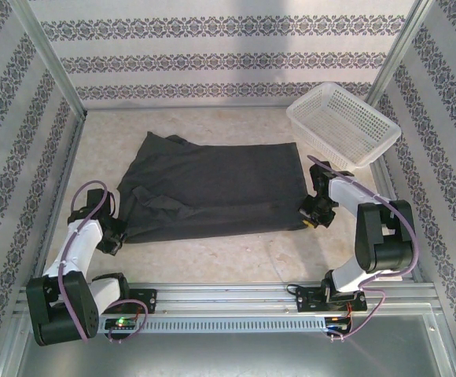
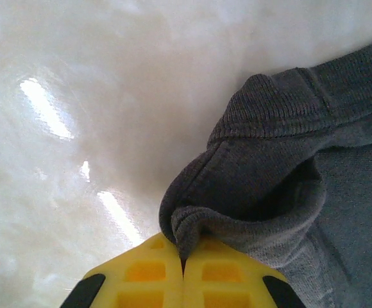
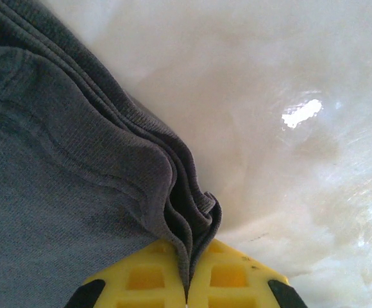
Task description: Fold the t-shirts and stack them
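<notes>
A dark charcoal-grey t-shirt lies spread on the pale table, wide side left to right. My left gripper is at its near left corner, its yellow fingers shut on a bunched hem of the t-shirt. At the near right corner my right gripper has its yellow fingers shut on several layered folds of the t-shirt. Both pinched corners sit low, close to the table surface.
A white plastic mesh basket stands at the back right, just beyond the right arm. Patterned walls enclose the table on three sides. Bare tabletop runs between the shirt's near edge and the arm bases.
</notes>
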